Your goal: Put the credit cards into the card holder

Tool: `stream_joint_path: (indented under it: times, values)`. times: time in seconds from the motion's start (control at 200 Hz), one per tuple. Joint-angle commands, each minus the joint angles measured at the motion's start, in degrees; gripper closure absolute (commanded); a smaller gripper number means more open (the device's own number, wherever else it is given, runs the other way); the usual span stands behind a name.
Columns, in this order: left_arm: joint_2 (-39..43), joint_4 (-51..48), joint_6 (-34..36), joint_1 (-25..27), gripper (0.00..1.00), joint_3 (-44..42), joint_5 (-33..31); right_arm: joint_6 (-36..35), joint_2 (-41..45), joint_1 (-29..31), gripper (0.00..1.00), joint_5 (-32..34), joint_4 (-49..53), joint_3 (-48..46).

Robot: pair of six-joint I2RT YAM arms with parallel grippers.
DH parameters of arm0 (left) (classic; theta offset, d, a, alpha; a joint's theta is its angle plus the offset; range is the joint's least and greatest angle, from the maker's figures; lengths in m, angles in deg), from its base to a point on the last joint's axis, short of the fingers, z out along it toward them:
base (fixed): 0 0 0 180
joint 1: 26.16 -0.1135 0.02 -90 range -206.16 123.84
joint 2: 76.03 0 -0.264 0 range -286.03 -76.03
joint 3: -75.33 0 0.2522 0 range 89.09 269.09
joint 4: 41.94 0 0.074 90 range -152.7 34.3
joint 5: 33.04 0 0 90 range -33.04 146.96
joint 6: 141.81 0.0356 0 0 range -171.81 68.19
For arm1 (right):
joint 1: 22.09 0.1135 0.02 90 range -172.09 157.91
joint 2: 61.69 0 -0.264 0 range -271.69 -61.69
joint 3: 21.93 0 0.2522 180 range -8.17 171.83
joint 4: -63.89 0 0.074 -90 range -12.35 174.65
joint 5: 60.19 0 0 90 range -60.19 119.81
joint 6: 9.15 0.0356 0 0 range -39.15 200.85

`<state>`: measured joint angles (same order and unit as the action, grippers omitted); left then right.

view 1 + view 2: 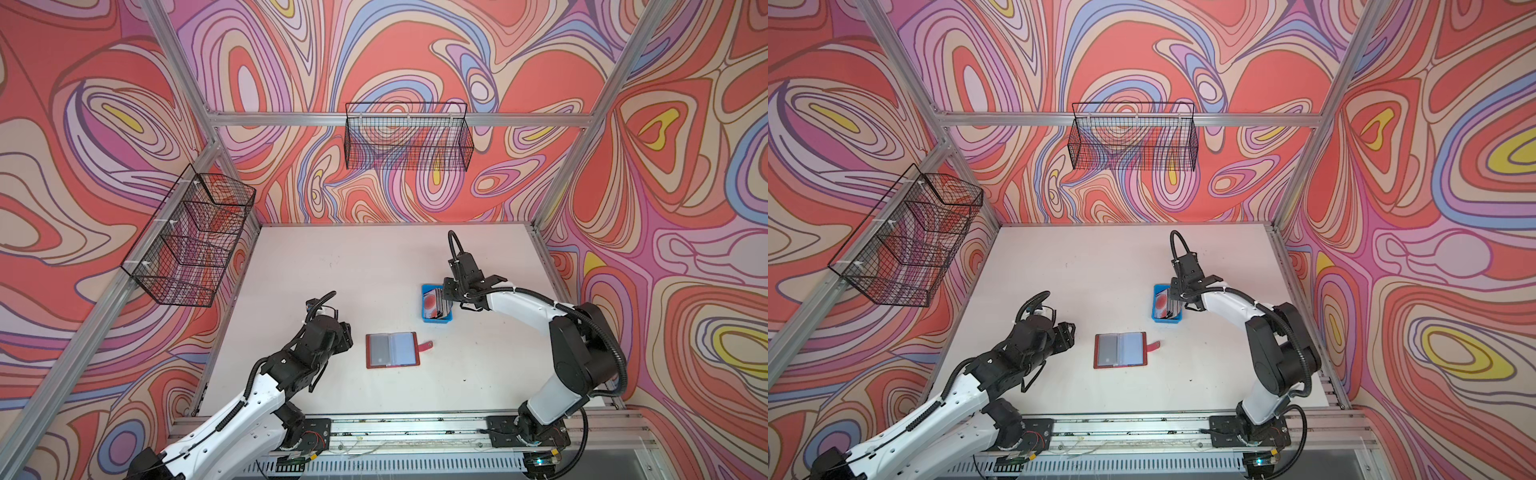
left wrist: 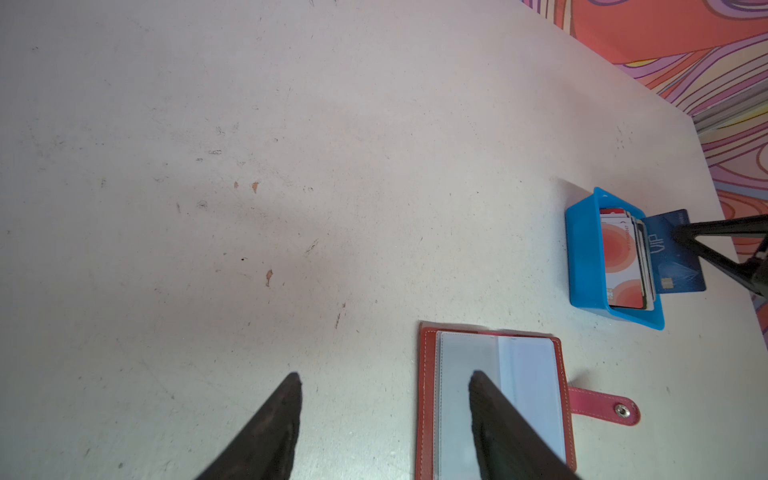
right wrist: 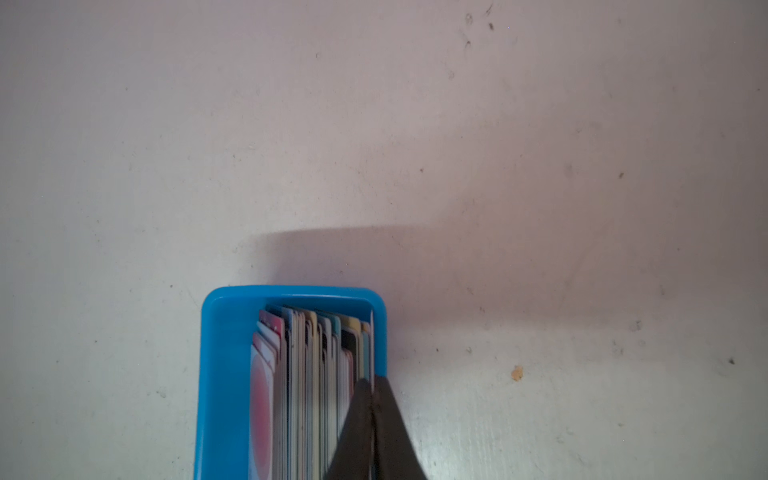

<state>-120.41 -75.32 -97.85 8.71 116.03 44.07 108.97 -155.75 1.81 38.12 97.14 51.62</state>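
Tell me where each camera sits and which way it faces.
Top views: high behind the bases, facing down at white table; left arm, right arm show.
Left wrist: faces open red leather-like card holder; open left pincer shows.
Right wrist: faces blue plastic tray; right pincer shut on dark blue plastic card.
Shared: all show the tray.
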Motion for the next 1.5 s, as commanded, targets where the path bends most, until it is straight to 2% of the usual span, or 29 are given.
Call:
stream_joint_path:
  times: [0.0,0.426,0.671,0.811,0.926,0.971,1.022,1.147,1.277,1.452,1.497]
  values:
    - [0.02,-0.09,0.25,-0.24,0.34,0.26,0.40,-0.09,4.00,-0.33,1.00,0.62,-2.72,-1.87]
    - [-1.00,0.82,0.78,-0.24,0.34,0.40,-0.03,1.12,18.64,-0.32,1.00,4.14,-8.82,-9.83]
    - [-1.85,1.49,1.63,-0.24,0.34,1.01,2.02,1.96,25.77,-0.34,1.00,2.54,-10.76,-12.63]
    - [-1.80,3.43,2.10,-0.24,0.34,0.16,2.73,5.49,30.96,-0.30,1.00,-2.24,-11.52,-14.10]
    - [-2.19,3.70,2.42,-0.24,0.34,0.30,3.68,13.41,33.87,0.18,1.00,-13.30,-10.18,-14.91]
    - [-2.25,3.37,3.00,-0.24,0.33,0.73,4.06,17.06,35.20,1.94,1.00,-15.81,-10.66,-16.28]
    - [-2.12,3.50,3.39,-0.24,0.33,0.77,3.72,19.16,36.57,5.08,1.00,-15.58,-12.18,-18.02]
    - [-2.44,4.21,2.71,-0.24,0.31,-0.72,2.96,23.41,38.63,17.75,1.00,-7.21,-17.93,-22.90]
    - [-3.78,4.10,0.32,-0.24,0.31,-0.16,6.18,26.61,37.18,28.37,1.00,0.37,-32.13,-31.98]
    - [-4.65,3.04,-6.08,-0.16,0.35,-0.55,7.82,27.87,30.23,31.12,1.00,1.35,-46.69,-39.33]
    - [-3.68,3.72,-4.97,-0.22,0.34,-1.61,8.85,27.79,28.25,31.27,1.00,1.26,-48.40,-39.91]
